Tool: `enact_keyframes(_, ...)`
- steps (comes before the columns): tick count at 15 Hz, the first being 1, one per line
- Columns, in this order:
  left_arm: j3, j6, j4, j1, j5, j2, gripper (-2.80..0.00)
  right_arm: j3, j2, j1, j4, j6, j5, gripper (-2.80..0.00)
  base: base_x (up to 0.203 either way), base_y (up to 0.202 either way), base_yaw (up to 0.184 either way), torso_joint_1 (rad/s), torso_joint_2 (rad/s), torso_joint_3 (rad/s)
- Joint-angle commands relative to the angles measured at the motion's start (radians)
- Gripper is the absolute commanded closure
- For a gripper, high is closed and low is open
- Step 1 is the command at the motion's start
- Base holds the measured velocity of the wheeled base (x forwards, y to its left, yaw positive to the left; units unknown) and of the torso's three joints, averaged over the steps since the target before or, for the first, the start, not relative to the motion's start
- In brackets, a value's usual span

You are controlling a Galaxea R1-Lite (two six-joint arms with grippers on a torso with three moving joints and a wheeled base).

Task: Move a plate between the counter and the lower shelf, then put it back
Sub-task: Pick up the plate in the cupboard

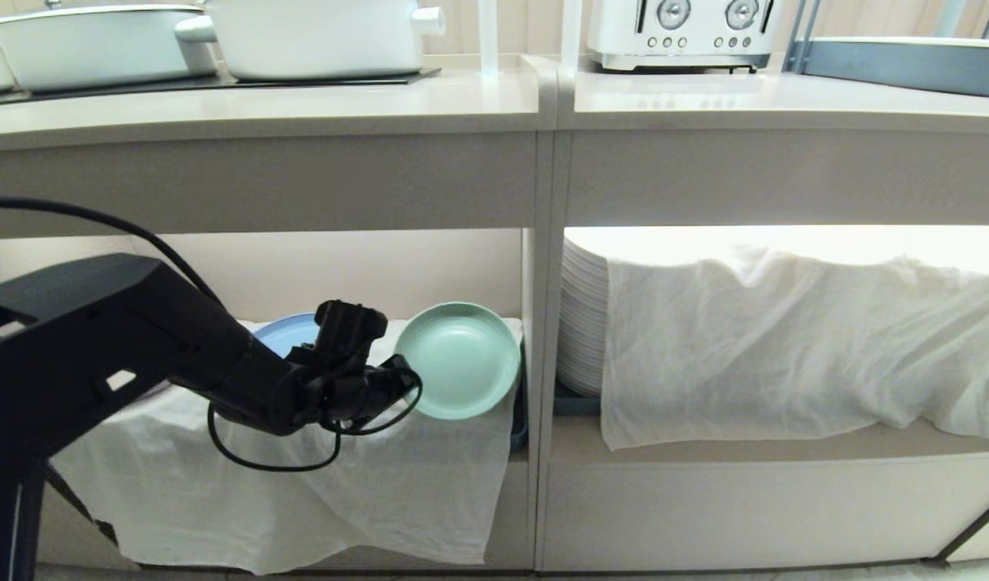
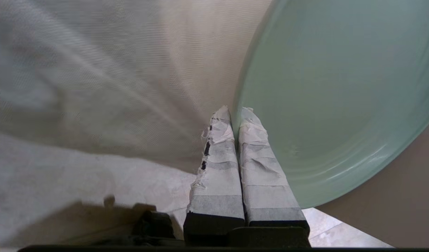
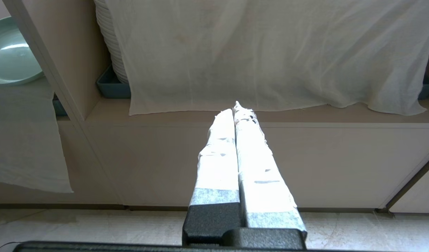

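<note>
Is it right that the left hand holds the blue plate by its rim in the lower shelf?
No. The left hand is shut on the rim of the mint-green plate, not the blue plate, which lies behind it in the lower shelf. The head view shows this.

No legible text, labels, brands or numbers anywhere.

Soft, even indoor light, with one overexposed patch

In the head view's right centre, glare bleaches the top of the plate stack [image 1: 584, 323]. The left wrist view's upper left is blurred, and a dark shadow lies along its lower left; the right wrist view is sharper.
</note>
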Motion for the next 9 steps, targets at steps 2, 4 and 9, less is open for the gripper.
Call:
enact_keyframes(2,0.006,-0.067,0.039,0.011,0.001,-0.059,0.00,0.000,0.000,0.000,0.002,0.000,0.000,0.00,0.000,0.000,0.000,0.000,0.00,0.000)
enact_keyframes(4,0.031,-0.095,0.060,0.014,0.001,-0.093,0.00,0.000,0.000,0.000,0.000,0.000,0.000,0.00,0.000,0.000,0.000,0.000,0.00,0.000)
enact_keyframes(9,0.144,-0.167,0.063,0.014,0.002,-0.184,0.00,0.000,0.000,0.000,0.000,-0.001,0.000,0.00,0.000,0.000,0.000,0.000,0.00,0.000)
